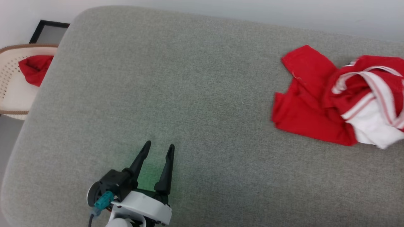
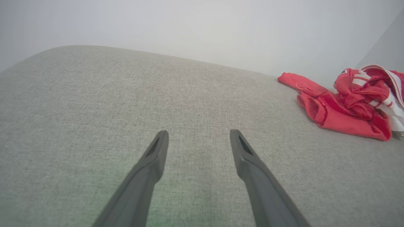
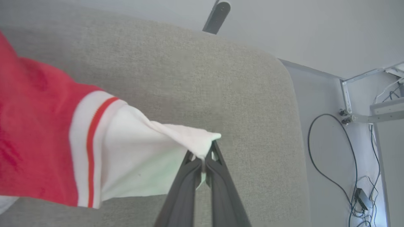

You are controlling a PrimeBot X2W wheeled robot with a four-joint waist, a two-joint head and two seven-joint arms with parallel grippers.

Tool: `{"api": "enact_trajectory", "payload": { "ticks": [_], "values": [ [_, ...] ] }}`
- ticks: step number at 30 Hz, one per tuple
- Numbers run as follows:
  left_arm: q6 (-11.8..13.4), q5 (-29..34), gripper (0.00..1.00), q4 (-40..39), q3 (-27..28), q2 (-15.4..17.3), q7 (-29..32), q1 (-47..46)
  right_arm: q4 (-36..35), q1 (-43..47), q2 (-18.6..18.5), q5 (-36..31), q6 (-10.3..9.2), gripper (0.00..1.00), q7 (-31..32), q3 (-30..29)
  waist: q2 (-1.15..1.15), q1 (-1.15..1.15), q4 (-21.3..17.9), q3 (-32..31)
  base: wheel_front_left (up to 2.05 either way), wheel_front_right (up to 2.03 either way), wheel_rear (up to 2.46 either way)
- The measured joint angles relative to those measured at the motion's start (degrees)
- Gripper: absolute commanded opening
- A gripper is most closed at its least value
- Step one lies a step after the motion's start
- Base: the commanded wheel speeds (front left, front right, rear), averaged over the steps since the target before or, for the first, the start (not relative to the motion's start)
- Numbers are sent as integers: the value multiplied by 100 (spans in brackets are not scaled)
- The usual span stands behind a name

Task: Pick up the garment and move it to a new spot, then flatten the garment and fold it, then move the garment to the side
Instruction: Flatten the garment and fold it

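The garment point(image 1: 309, 104) lies bunched at the right end of our grey fabric-topped desk point(image 1: 189, 94). Our right gripper point(image 3: 205, 159) is pinched shut on its white sleeve tip, we judge for lifting. Our left gripper point(image 1: 159, 146) hovers spread wide and empty, well apart.

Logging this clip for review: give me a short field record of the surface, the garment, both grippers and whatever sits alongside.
surface: grey fabric-topped desk
garment: red and white, crumpled at the desk's right end
left gripper: open, empty, over bare desk
right gripper: shut on the garment's white edge
alongside: pale perforated basket at left, red cloth inside
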Motion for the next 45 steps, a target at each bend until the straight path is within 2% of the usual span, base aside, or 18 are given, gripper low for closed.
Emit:
{"api": "enact_trajectory", "payload": {
  "ticks": [2,9,16,17,19,23,28,33,39,42,45],
  "values": [
    [0,-21,100,-1,-16,0,0,-36,138,126,15,-148,0,0,-124,-261,0,0,27,26,0,0,0],
    [0,-33,100,19,-34,9,0,-87,843,246,504,-410,0,0,-552,-883,0,0,91,146,0,0,0],
    [0,-41,100,37,-35,65,0,-190,1158,81,850,-816,0,0,-1182,-1026,0,0,130,234,0,0,0],
    [0,-42,100,42,-22,80,0,-195,1177,37,880,-861,0,29,-1260,-1022,0,0,120,235,0,0,0],
    [0,-42,100,58,4,113,0,-201,1244,-26,920,-901,0,100,-1439,-1037,0,0,90,227,0,0,0],
    [0,-93,100,45,-45,204,0,-299,1380,-80,945,-784,0,100,-2003,-1047,0,0,6,156,0,0,0],
    [0,-247,100,12,-127,498,0,-538,1082,131,965,-508,-1,100,-3214,-800,0,0,-111,-29,0,0,0],
    [0,-533,100,46,-482,948,188,-860,656,585,1370,163,0,100,-4133,-154,0,0,-338,-198,0,0,0],
    [0,-1066,100,-175,-1214,1526,1178,-1675,-32,1122,1814,560,0,100,-4799,823,0,0,-688,-373,0,0,0],
    [-1,-1496,100,-234,-1700,1674,1862,-2223,-319,1352,2029,612,0,100,-4941,1191,0,0,-872,-444,0,0,0],
    [-1,-2126,100,-209,-2135,1668,2502,-2782,-542,1525,2220,632,0,100,-4993,1423,0,0,-1058,-482,0,0,0]
  ]
}}
